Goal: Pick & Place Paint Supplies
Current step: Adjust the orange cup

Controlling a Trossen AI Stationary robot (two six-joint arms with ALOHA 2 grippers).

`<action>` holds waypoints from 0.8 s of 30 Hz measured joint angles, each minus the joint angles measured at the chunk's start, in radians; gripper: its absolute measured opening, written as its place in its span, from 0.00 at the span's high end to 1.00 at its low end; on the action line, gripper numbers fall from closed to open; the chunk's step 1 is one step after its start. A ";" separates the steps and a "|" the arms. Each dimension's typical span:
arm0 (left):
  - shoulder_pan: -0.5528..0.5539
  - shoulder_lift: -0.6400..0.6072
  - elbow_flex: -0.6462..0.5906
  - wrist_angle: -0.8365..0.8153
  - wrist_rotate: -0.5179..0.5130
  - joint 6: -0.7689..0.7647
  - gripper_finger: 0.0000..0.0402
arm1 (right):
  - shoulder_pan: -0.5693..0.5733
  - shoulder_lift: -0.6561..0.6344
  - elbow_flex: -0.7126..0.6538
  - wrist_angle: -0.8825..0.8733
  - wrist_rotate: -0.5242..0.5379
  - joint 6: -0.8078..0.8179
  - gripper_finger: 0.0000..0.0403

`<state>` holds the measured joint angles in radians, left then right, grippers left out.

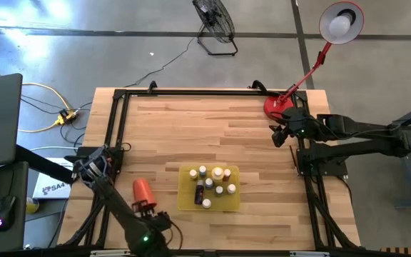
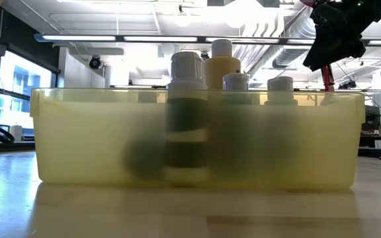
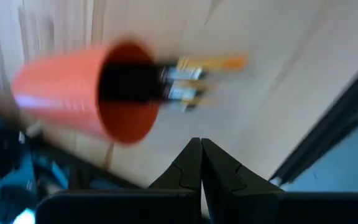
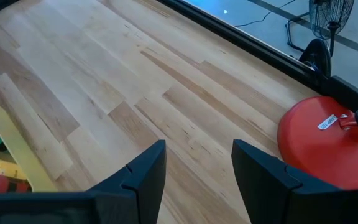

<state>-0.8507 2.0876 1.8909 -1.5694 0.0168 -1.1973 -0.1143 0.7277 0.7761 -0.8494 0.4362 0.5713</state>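
table (image 1: pixel 191 128): smooth pale wood | tray (image 2: pixel 78 142): translucent yellow plastic | cup (image 3: pixel 67 93): matt orange plastic

Yellow tray (image 1: pixel 188 202) sits lower center, holding pale-capped paint bottles (image 1: pixel 213 185). Red cup (image 1: pixel 143 190) lies on its side just left of it, with the left gripper (image 1: pixel 145 209) right below. Right gripper (image 1: pixel 280 134) is at right, near the red lamp base (image 1: pixel 277 106).

Both arms dark, near-black, slim jointed links. Small green light on left arm (image 1: pixel 146 238). Right tool (image 4: pixel 197 163): two black, angular, matte fingers (image 4: pixel 146 168).
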 joint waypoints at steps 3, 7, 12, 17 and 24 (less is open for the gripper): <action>-0.026 0.000 -0.100 -0.002 0.097 -0.041 1.00 | 0.000 0.000 0.000 0.000 0.000 0.000 0.57; -0.043 0.002 -0.200 -0.005 0.248 -0.065 1.00 | 0.000 0.000 0.000 0.008 0.000 0.005 0.57; -0.040 -0.004 -0.185 0.002 0.235 -0.084 1.00 | 0.000 0.000 0.000 0.034 0.005 0.006 0.57; -0.064 -0.055 -0.127 -0.004 0.077 -0.223 1.00 | 0.000 0.000 0.000 0.035 0.010 0.006 0.57; -0.094 -0.095 0.025 -0.002 -0.133 -0.216 1.00 | 0.000 0.006 -0.026 0.049 0.010 0.001 0.57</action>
<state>-0.9446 1.9924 1.9159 -1.5712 -0.1161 -1.4128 -0.1143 0.7334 0.7506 -0.8001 0.4463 0.5724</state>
